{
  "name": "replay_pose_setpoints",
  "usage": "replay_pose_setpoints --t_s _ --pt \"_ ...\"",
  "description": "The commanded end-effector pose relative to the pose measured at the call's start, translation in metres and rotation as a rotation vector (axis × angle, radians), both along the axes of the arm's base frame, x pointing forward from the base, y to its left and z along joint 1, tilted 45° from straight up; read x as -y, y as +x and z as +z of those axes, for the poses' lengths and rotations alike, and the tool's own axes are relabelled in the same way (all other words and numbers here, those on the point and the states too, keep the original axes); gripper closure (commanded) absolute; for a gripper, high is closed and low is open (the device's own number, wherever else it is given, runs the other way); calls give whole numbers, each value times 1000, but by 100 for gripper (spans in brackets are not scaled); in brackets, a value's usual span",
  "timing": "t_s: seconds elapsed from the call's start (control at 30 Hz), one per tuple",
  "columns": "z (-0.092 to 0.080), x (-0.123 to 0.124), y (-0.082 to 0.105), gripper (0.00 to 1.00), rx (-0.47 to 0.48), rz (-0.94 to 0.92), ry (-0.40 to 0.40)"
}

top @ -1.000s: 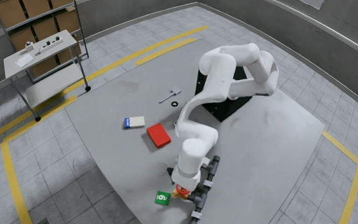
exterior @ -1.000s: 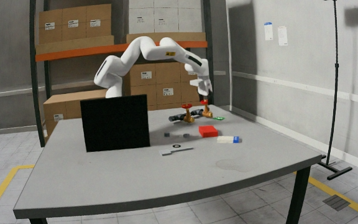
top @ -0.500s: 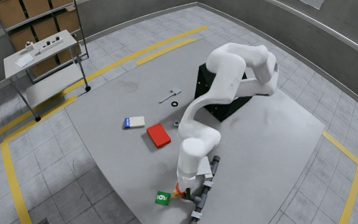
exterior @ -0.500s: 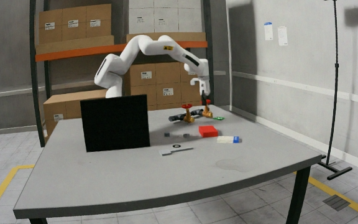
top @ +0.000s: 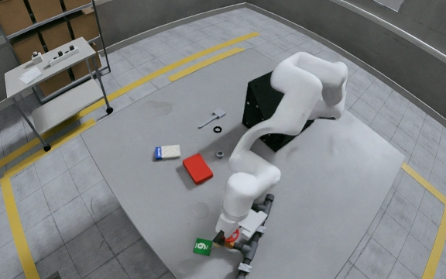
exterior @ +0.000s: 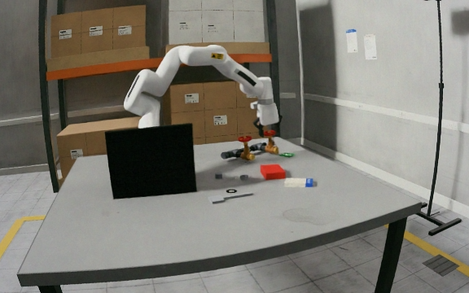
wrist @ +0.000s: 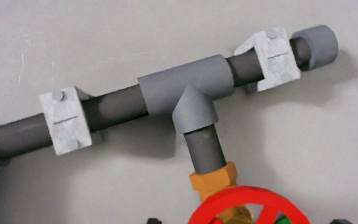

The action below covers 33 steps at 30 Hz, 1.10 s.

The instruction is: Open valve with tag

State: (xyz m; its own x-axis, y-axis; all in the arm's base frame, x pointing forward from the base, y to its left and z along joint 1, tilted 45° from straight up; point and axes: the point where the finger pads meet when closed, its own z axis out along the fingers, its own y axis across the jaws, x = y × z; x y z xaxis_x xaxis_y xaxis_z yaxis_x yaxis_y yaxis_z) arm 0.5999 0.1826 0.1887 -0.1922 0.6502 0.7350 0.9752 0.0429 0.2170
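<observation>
A grey pipe (wrist: 180, 95) with white clamps lies near the table edge. A brass valve (wrist: 213, 179) with a red handwheel (wrist: 245, 207) branches from its tee. A green tag (top: 202, 246) with a white digit lies beside this valve; it also shows in the exterior view (exterior: 287, 155). My gripper (top: 226, 235) is open and stands right over this handwheel (exterior: 269, 133), with one dark fingertip on each side at the bottom edge of the wrist view. A second red-wheeled valve (exterior: 244, 140) stands further along the pipe; the arm hides it in the top view.
A red block (top: 197, 168), a white and blue box (top: 167, 152), a small grey nut (top: 220, 152), a black ring (top: 217, 129) and a flat grey tool (top: 212, 117) lie mid-table. A black box (top: 269, 112) stands by the arm's base. The table edge runs close to the tag.
</observation>
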Motion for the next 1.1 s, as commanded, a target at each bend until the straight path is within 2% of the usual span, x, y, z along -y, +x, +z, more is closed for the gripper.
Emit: replay_pose_setpoints --t_s 0.0,0.1,0.13,1.07 --pt "1 1 1 0 -40 -40 -5" --pt "1 1 1 0 -42 -42 -5" --pt "1 1 1 100 -42 -42 -5" --pt "1 1 1 100 -40 -40 -5"
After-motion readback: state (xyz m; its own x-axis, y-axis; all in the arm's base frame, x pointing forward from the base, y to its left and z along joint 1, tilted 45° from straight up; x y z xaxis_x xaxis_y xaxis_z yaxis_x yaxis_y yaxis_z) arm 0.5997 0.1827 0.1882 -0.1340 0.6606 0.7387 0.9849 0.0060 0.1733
